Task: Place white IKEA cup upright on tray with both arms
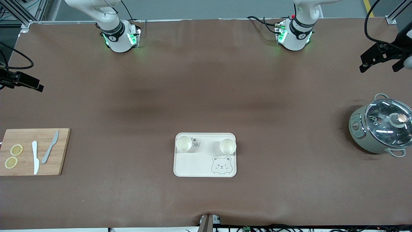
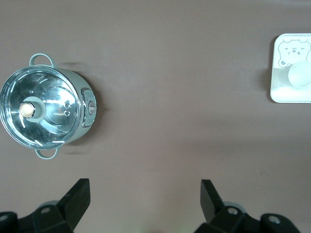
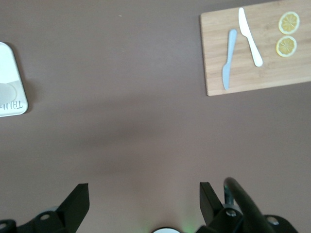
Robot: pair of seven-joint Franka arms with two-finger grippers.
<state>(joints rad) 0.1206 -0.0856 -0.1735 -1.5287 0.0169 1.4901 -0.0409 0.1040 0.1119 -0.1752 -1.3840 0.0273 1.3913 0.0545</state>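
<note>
Two white cups [image 1: 184,143] stand upright on tray [image 1: 205,166] (both end effectors [image 2: 143,194] [image 3: 143,194] gape, empty).

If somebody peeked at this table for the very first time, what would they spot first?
Probably the cream tray with a bear face in the middle of the brown table, with two white cups standing upright on it. Next, the shiny glass-lidded pot at the left arm's end, and the wooden cutting board with two knives and lemon slices at the right arm's end.
</note>
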